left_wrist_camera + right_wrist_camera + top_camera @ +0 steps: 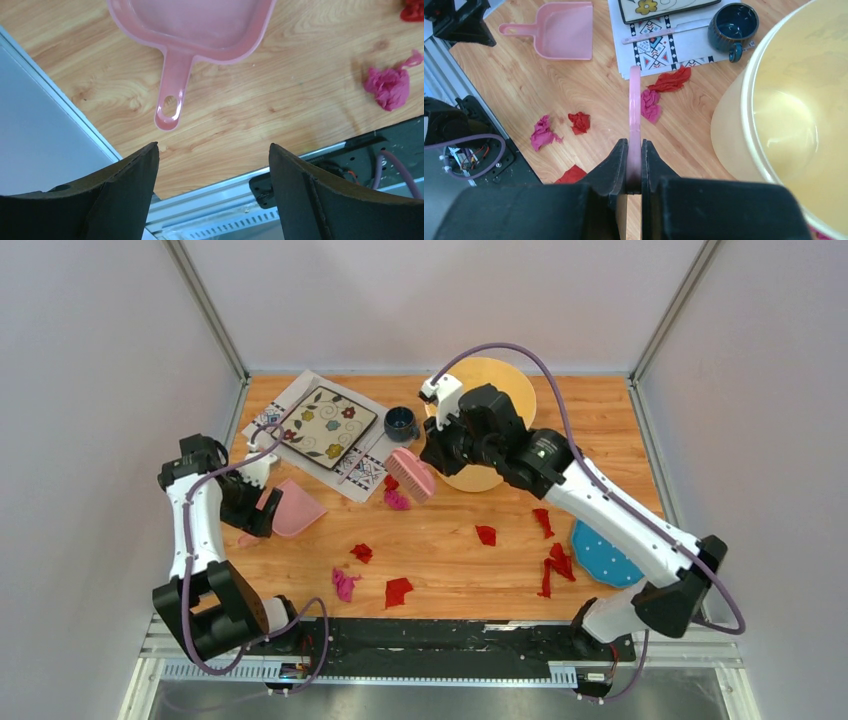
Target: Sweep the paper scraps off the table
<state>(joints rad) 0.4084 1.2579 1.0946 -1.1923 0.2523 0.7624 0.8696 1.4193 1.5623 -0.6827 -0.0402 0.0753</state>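
Observation:
Red and magenta paper scraps lie scattered over the table (600, 420): a magenta one (345, 584), red ones (398, 591) (486, 535) (558, 562), and a pair (650, 105) just below the placemat. My right gripper (634, 145) is shut on the handle of a pink brush (410, 472), held over that pair. A pink dustpan (295, 508) lies flat at the left, handle (172, 95) pointing at my left gripper (214, 150). That gripper stands open, just clear of the handle's end, holding nothing.
A white patterned placemat (365, 475) with a flowered tile (328, 423) lies at the back left, a dark blue cup (401, 423) beside it. A large yellow bin (789, 115) stands right of the brush. A blue dotted plate (603, 555) lies near the right arm.

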